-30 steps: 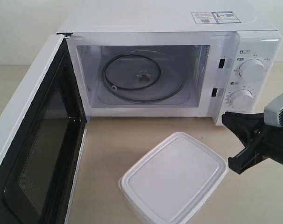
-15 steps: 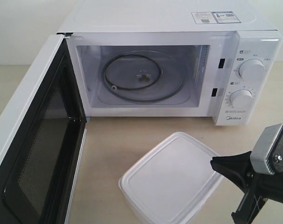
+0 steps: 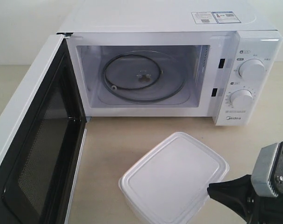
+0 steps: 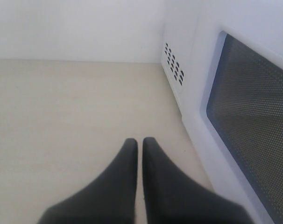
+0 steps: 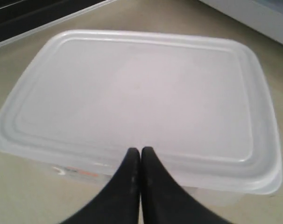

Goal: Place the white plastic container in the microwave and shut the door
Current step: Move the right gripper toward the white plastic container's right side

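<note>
Before microwave [image 3: 155,18] — white plastic container [image 3: 174,179], long axis diagonal.

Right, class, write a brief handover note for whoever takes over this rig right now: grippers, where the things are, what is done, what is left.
Left gripper: shut, empty, beside the outside of the door.
Right gripper: shut, empty, tips at the edge of the white plastic container.
Container: lidded, on the table in front of the microwave.
Done: door wide open; glass turntable unloaded.
Left: grasp container, load it, close door.
</note>
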Available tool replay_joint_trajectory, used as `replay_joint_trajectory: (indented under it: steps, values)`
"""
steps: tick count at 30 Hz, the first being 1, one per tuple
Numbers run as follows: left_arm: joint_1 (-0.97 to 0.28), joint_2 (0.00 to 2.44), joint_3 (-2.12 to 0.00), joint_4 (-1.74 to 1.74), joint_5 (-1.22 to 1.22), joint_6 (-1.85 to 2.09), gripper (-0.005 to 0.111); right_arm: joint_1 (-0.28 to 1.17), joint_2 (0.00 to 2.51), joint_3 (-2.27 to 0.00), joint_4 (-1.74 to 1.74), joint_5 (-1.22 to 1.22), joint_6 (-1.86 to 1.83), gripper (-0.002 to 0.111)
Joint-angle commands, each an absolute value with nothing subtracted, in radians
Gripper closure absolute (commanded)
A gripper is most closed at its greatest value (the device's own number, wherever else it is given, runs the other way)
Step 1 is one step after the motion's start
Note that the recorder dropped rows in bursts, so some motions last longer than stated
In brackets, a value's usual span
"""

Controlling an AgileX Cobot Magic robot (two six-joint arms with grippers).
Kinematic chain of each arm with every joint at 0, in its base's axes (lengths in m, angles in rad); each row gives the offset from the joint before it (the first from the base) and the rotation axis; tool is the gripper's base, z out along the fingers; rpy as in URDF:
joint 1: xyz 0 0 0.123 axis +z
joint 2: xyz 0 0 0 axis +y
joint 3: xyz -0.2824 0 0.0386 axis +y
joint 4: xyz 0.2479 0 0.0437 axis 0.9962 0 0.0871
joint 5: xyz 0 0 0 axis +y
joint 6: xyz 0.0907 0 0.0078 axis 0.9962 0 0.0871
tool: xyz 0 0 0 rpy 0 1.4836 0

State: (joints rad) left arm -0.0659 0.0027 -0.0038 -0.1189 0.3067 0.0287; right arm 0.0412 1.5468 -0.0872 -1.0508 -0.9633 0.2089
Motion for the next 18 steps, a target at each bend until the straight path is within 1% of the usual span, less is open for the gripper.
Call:
replay_joint_trajectory:
  steps: [1,8,11,15,18]
  values:
    - [-0.062,0.000,0.000,-0.115,0.306,0.032,0.102,0.040,1.547,-0.081,-1.169,-0.981,0.297,0.109]
    - [-0.062,0.000,0.000,-0.115,0.306,0.032,0.102,0.040,1.547,-0.092,-1.132,-0.897,0.384,0.109]
    - [-0.062,0.000,0.000,-0.115,0.306,0.032,0.102,0.040,1.547,-0.137,-1.136,-0.806,0.512,0.109]
    - [-0.062,0.000,0.000,-0.115,0.306,0.032,0.102,0.040,1.547,-0.197,-1.136,-0.785,0.537,0.109]
    - [-0.062,0.000,0.000,-0.115,0.306,0.032,0.102,0.040,1.547,-0.252,-1.155,-0.722,0.593,0.109]
